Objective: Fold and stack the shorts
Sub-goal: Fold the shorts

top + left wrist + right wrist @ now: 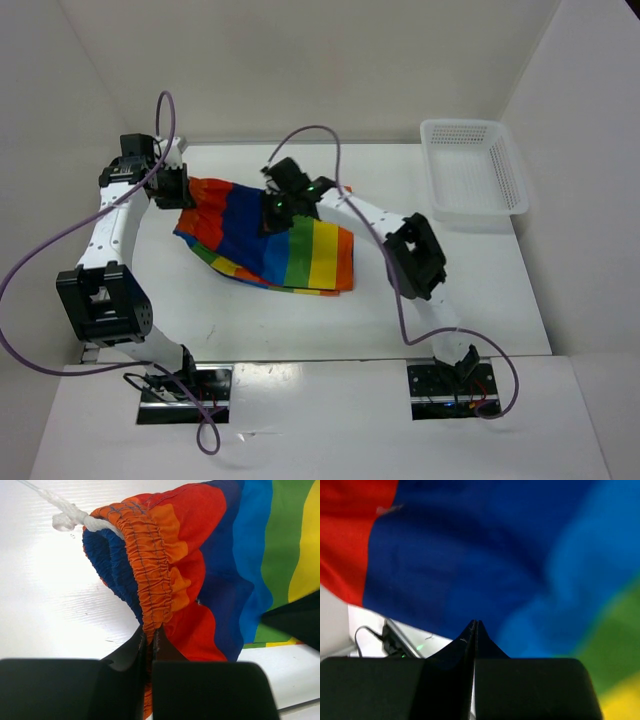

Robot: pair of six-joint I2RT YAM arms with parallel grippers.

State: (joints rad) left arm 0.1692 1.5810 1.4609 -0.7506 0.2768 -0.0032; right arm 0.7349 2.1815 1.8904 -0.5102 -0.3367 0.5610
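We see a pair of soft cloth shorts (pixel 280 240) in broad rainbow stripes of red, dark blue, lighter blue, green, yellow and orange, lying crumpled near the middle of the white table (pixel 460 310), between the two arms. At the left end of the cloth, the left gripper (pixel 178 190) has its black fingers pinched tight on the gathered orange waistband (pixel 152 570). From the left wrist view, we see the bunched elastic running straight down into the closed fingertips (pixel 142 642), with a sliver of orange showing below them. A knotted white drawstring (pixel 70 517) trails from the waistband's upper end across the tabletop. The right gripper (pixel 278 205) sits on the upper middle of the shorts, at the dark blue stripe. From the right wrist view, its two black fingers (pixel 465 640) are pressed together, their tips against blue cloth that fills most of that view. We cannot tell whether any fabric is caught between them. A white perforated plastic basket (pixel 475 170) stands at the far right corner of the table, well apart from the shorts.
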